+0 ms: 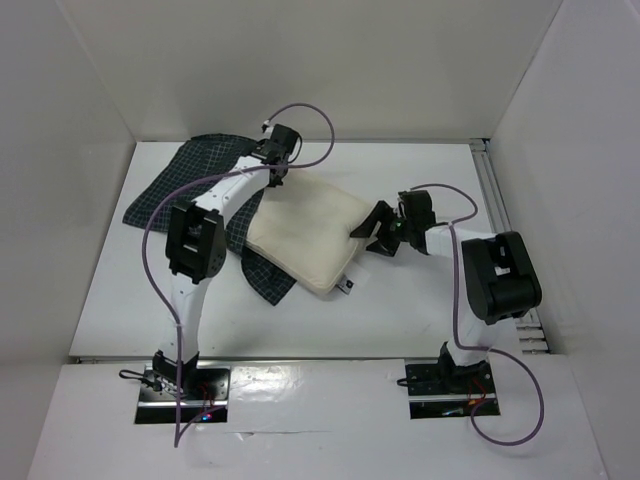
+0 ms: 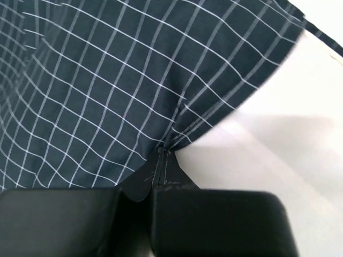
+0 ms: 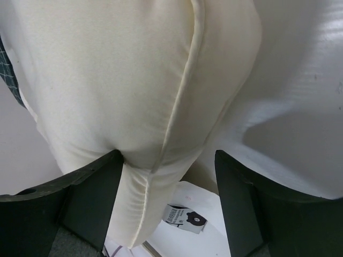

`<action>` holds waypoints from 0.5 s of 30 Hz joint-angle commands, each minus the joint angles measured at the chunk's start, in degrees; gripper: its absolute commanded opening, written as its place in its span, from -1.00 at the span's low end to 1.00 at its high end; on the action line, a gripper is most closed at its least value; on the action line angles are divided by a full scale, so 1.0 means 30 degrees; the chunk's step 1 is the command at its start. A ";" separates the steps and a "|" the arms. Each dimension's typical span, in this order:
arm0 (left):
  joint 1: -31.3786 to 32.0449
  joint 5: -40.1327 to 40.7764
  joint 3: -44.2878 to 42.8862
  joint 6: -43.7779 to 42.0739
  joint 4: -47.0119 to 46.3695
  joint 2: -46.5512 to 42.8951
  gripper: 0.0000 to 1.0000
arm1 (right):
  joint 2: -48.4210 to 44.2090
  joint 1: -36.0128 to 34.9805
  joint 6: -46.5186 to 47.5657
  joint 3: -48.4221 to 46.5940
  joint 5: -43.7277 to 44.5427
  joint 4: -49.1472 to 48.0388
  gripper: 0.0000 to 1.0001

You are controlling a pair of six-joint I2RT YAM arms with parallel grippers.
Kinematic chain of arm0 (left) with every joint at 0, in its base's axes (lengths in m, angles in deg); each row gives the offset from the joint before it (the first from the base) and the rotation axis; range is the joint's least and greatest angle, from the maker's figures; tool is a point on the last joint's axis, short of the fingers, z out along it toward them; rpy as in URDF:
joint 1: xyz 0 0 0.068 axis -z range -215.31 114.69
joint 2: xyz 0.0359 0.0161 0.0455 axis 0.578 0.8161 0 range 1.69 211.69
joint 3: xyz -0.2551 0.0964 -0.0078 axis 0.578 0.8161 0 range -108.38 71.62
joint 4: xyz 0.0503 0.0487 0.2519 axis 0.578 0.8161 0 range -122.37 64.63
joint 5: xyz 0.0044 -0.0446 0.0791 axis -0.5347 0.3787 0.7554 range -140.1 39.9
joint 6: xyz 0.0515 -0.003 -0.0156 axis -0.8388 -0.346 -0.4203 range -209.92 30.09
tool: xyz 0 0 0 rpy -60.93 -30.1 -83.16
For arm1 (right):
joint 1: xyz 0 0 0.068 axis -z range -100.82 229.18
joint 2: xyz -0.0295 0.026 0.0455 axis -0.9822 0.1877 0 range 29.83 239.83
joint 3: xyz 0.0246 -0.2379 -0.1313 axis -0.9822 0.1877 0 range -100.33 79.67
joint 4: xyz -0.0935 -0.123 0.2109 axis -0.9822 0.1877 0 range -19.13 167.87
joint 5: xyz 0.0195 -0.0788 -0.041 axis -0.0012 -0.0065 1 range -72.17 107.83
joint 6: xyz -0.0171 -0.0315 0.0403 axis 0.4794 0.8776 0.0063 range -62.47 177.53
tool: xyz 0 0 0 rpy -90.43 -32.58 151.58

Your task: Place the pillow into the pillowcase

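Left hand (image 2: 162, 154) pinched closed on pillowcase (image 2: 107, 80) edge, right hand (image 3: 169, 160) spread wide astride pillow (image 3: 118, 69) corner

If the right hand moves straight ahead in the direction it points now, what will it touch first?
The pillow; its seamed edge lies between the open fingers of the right hand.

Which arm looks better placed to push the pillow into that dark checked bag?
Right. The right gripper, open, straddles one end of the pillow; the left gripper is pinched shut on the pillowcase.
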State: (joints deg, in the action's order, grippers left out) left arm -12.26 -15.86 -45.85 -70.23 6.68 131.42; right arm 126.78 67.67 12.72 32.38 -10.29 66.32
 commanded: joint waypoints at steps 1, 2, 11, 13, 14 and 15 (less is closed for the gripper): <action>-0.0007 -0.1387 0.0395 -0.0203 0.0226 -0.1523 -1.00 | 0.0816 -0.0324 0.0846 -0.1111 0.0408 -0.0620 0.53; -0.0007 -0.2873 0.0571 -0.0377 0.0226 -0.2047 -1.00 | 0.1051 -0.0498 0.0847 -0.1287 0.0031 -0.0823 0.49; 0.1077 -1.4419 0.0897 -0.1668 -0.0506 -0.5417 -1.00 | 0.1644 -0.1055 0.1839 -0.6380 -0.3488 -0.1096 -1.00; 0.1077 -1.7147 0.0895 -0.1492 0.0018 -0.6529 -1.00 | 0.0185 -0.1057 0.3420 -0.8045 -0.3488 0.1298 -1.00; 0.1077 -1.7938 0.0895 -0.1173 0.0224 -0.7724 -1.00 | -0.0318 -0.1057 0.3890 -0.8462 -0.3488 0.1981 -1.00; 0.1077 -1.9106 0.0895 -0.0561 0.0226 -0.8316 -1.00 | -0.0845 -0.1057 0.4532 -0.8901 -0.3662 0.2481 -1.00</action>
State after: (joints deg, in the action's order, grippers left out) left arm -11.63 -50.75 -42.20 -74.87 8.25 116.51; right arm 132.53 66.19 21.15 13.28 -17.38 73.29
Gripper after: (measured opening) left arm 0.022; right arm 0.024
